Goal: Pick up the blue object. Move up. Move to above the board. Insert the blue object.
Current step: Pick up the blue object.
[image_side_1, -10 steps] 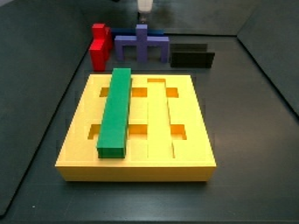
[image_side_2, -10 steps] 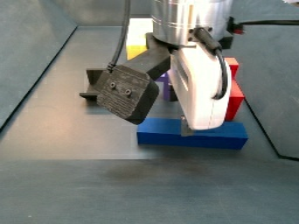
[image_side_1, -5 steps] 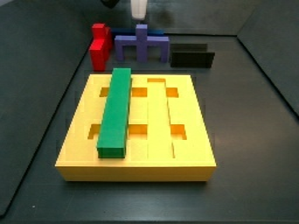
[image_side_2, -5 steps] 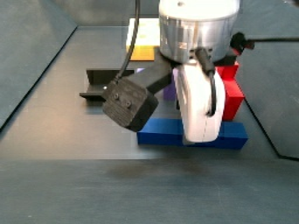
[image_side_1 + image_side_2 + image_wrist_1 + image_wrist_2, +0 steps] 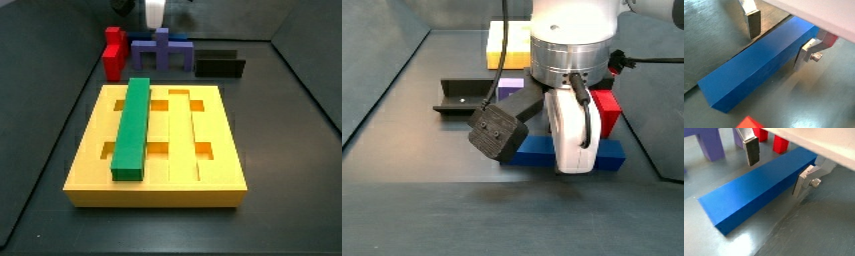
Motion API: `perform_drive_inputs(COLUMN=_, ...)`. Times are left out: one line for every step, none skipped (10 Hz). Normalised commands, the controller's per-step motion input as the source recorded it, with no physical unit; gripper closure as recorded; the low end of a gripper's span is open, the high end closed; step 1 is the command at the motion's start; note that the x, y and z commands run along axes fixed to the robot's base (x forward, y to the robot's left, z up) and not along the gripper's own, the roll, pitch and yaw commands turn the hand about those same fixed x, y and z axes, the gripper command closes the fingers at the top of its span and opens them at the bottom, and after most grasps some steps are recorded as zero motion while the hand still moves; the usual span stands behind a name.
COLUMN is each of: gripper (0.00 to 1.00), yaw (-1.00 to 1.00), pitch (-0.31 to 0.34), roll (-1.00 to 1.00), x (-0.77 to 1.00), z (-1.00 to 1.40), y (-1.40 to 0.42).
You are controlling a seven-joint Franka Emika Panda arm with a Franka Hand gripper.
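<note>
Wrist views, nearest: long dark blue rectangular bar [image 5: 757,62] lying flat on the dark grey surface [image 5: 811,95]. The tool [image 5: 777,164] straddles it near its middle, one silver finger plate [image 5: 751,21] on one long side, the other [image 5: 805,179] on the opposite side. Both plates sit beside the bar's faces; a sliver of gap shows at the first plate, so the tool reads as released, spread wider than the bar, not yet clamped. Contact at the other plate hard to judge.

Side view from the arm's end: bar [image 5: 589,155] on the surface below the white and silver arm body, a red block [image 5: 605,112] just behind it, a lavender pronged piece [image 5: 513,98] partly hidden behind the wrist camera housing. Dark L-shaped fixture [image 5: 460,96] off to the side.

Farther: large flat yellow grooved board [image 5: 160,180] with orange rectangular recesses. A long green bar [image 5: 131,127] is seated lengthwise in one groove; the remaining recesses hold nothing. Board well apart from the blue bar. Beyond it stand the red block [image 5: 115,55], lavender piece [image 5: 162,52] and fixture [image 5: 221,65]; the tool [image 5: 155,14] is lowered behind them.
</note>
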Motion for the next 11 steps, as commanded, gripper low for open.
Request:
perform_drive_inputs(gripper=0.00, yaw=-0.14, pitch=-0.056, roll=-0.07, x=-0.21, z=-0.10, y=0.05)
perform_drive_inputs(gripper=0.00, yaw=-0.07, pitch=-0.019, roll=-0.06, x=0.00, z=-0.04, y=0.00)
perform_drive_inputs(gripper=0.00, yaw=-0.05, pitch=-0.014, roll=-0.05, x=0.00, z=-0.05, y=0.00)
perform_drive_inputs(gripper=0.00, yaw=0.00, pitch=0.000, roll=-0.01, x=0.00, z=0.00, y=0.00)
perform_drive_inputs(gripper=0.00, yaw=0.00, pitch=0.000, roll=0.00, x=0.00, z=0.00, y=0.00)
perform_drive_inputs(gripper=1.00, yaw=0.00, pitch=0.000, roll=0.00, x=0.00, z=0.00, y=0.00)
perform_drive_inputs(gripper=1.00, yaw=0.00, pitch=0.000, roll=0.00, x=0.00, z=0.00, y=0.00)
perform_drive_inputs(gripper=1.00, yaw=0.00, pitch=0.000, roll=0.00, x=0.00, z=0.00, y=0.00)
perform_drive_inputs(gripper=1.00, yaw=0.00, pitch=0.000, roll=0.00, x=0.00, z=0.00, y=0.00)
perform_drive_inputs(gripper=1.00, yaw=0.00, pitch=0.000, roll=0.00, x=0.00, z=0.00, y=0.00)
perform_drive_inputs(gripper=1.00, yaw=0.00, pitch=0.000, roll=0.00, x=0.00, z=0.00, y=0.00)
